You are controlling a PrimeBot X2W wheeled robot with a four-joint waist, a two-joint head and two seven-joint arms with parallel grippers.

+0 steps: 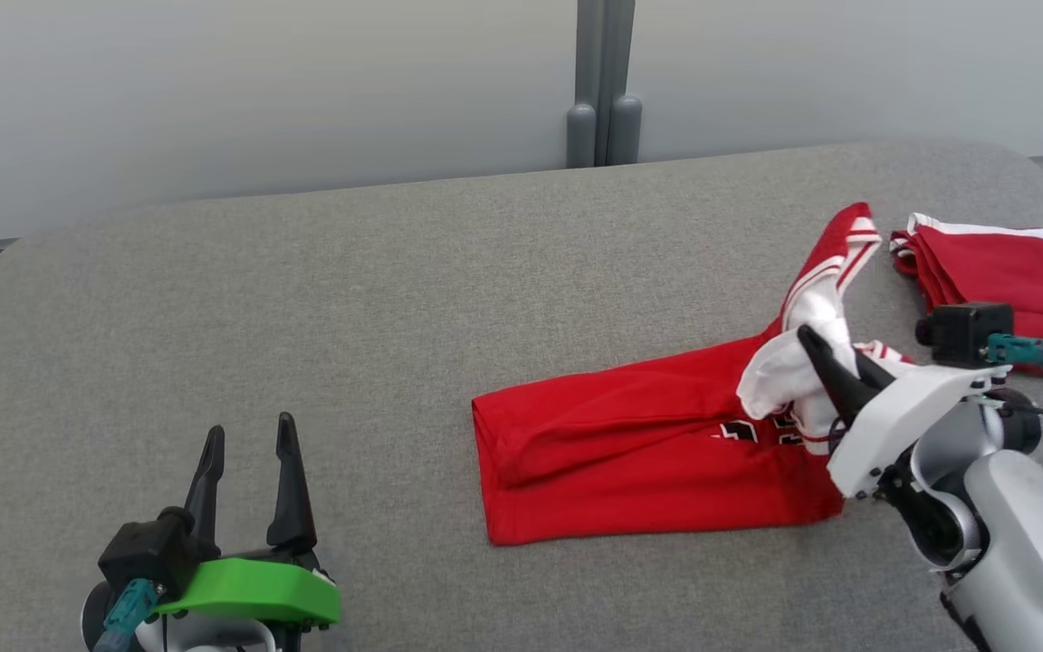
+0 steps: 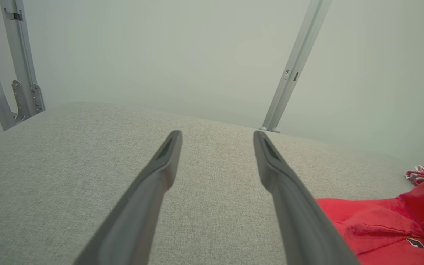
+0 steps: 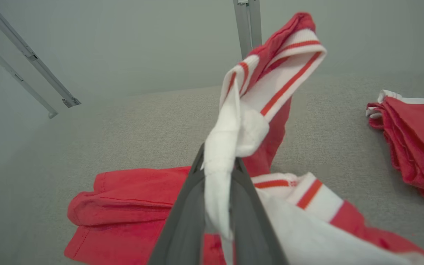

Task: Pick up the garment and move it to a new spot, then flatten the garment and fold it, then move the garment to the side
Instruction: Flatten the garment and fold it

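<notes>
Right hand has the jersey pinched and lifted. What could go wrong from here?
1. The right hand grips only a thin white bunch of the jersey; it could slip out under a pull.
2. The left hand sits open and apart, so the jersey hangs from one point and may bunch instead of flattening.
3. The folded red pile lies close by on the right; a swing that way could disturb it.

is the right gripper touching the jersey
Touching: the right wrist view shows the right gripper shut on a white fold of the jersey.
</notes>
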